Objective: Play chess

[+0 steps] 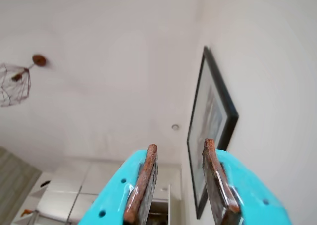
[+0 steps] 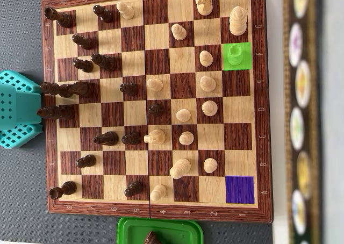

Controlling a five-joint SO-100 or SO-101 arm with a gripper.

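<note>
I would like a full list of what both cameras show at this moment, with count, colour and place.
chessboard: one, brown and tan, fills the overhead view
dark pieces: about fifteen, mostly on the left half
light pieces: about fifteen, mostly on the right half
green square: one, right side, under a piece
purple square: one, bottom right corner, bare
green tray: one, below the board
framed picture: one, black frame, wall in wrist view
wire lamp: one, ceiling
arm base: teal, left of the board
gripper: teal, brown pads, open, empty

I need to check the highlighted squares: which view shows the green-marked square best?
The overhead view: the green square lies near the chessboard's right edge, under a piece. The wrist view shows the gripper, ceiling and a framed picture.
</note>
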